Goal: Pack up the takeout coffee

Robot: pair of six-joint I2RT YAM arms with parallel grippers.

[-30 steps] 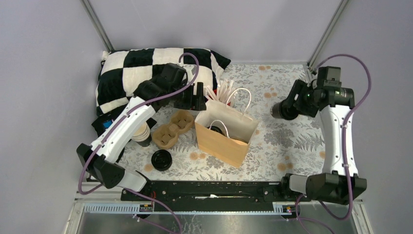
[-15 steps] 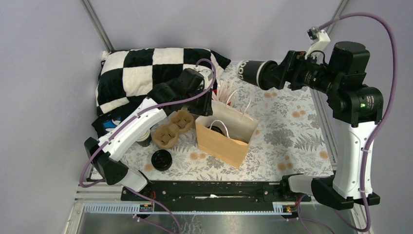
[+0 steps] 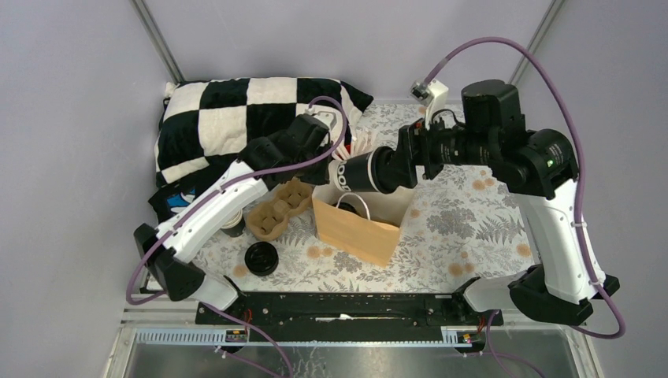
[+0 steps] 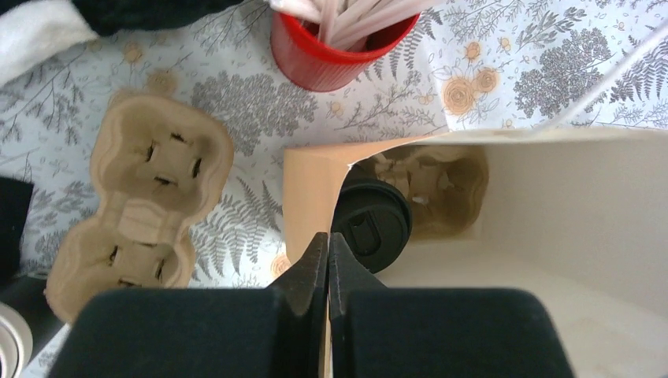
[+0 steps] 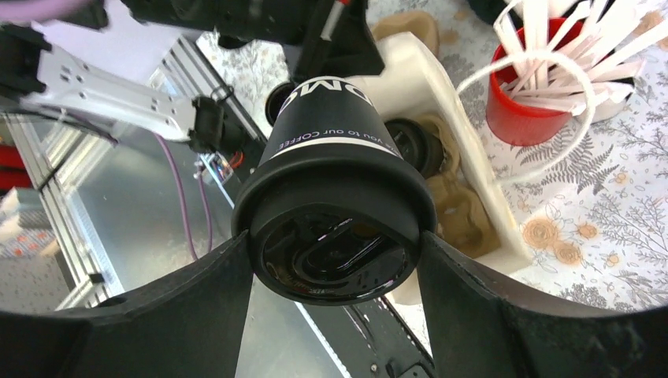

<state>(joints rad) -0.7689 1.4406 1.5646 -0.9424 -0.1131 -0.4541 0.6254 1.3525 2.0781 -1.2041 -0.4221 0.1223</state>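
Floral-printed bench (image 3: 473, 228) lies under both arms, and your right gripper (image 5: 336, 260) is clamped on the lid end of a takeout coffee (image 5: 327, 134). It is a dark cup with white lettering and a glossy black lid, held on its side over the open paper bag (image 3: 354, 230). Your left gripper (image 4: 328, 250) has its jaws pressed together at the bag's rim, and below it a second lidded cup (image 4: 370, 224) stands in a cardboard carrier (image 4: 441, 177) on the bag's floor.

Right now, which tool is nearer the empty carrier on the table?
Left. The left tool is shut on the rim of the bag, just beside the carrier. The right tool holds a cup over the bag, beyond it.
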